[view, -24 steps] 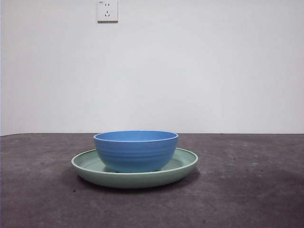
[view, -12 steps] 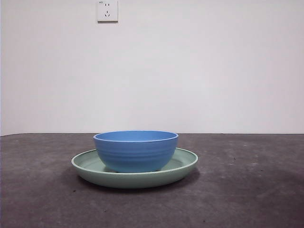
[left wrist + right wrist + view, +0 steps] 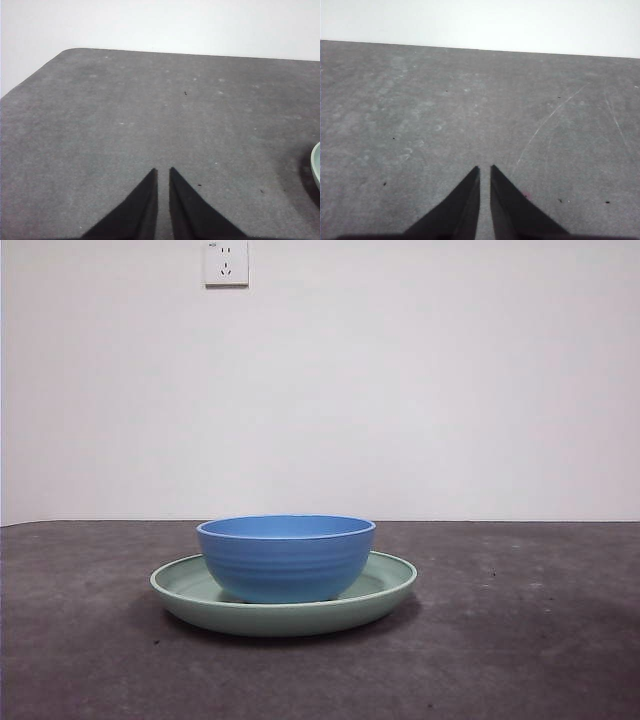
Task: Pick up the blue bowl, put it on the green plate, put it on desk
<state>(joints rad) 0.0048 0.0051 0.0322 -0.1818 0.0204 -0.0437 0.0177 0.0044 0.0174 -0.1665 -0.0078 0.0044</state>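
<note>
While the blue bowl (image 3: 286,558) sits in the green plate (image 3: 190,598) below a wall socket (image 3: 226,262), both grippers hang closed, empty.

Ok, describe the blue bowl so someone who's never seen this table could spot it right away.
On the dark grey-brown desk, below the white wall socket, lies a wide pale mint-green plate. Sitting in that plate is the round medium-blue ridged bowl, narrower and taller than the plate, and the only blue thing there.

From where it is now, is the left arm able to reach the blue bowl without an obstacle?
Probably yes. The blue bowl sits in the green plate, open from above. The left gripper, shut and empty, hovers over bare desk with the plate's rim at its view's edge.
</note>
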